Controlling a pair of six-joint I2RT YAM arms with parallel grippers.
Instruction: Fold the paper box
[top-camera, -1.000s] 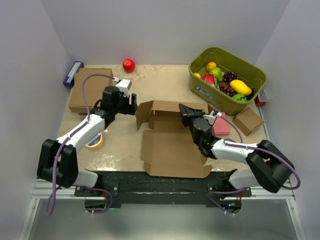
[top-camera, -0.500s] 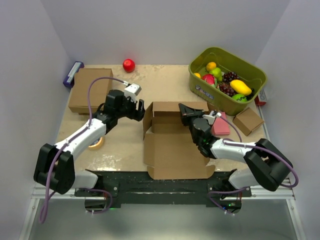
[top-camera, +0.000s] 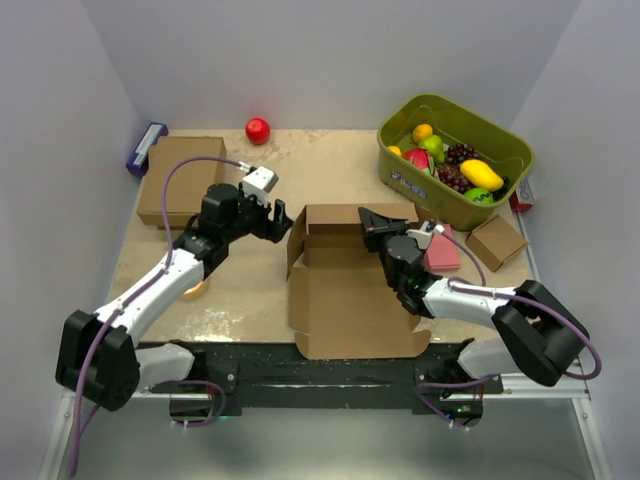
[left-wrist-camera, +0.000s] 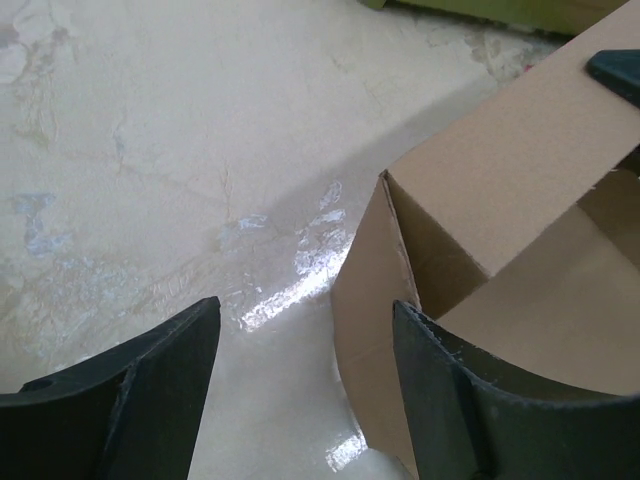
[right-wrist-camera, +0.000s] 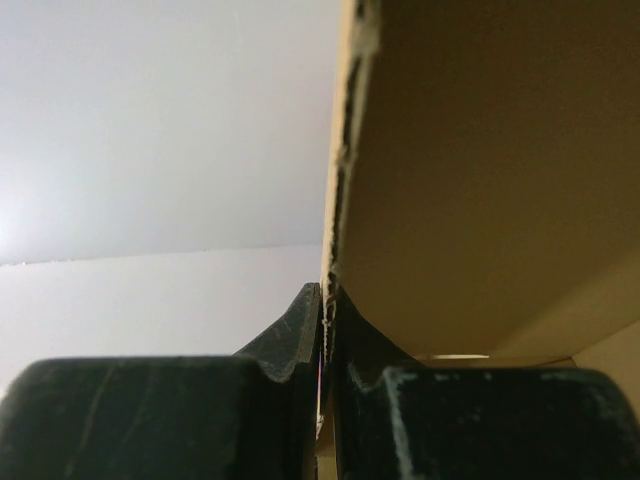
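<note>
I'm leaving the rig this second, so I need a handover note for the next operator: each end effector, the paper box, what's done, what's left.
Left end effector: open at the far-left corner of the paper box, not clamped on it.
Right end effector: shut on an upright panel at the box's far side.
Box: middle of the table.
Done: far and left walls stand up; the near panel lies flat.
Left: probably raise the remaining walls, tuck the tabs, close the lid.
</note>
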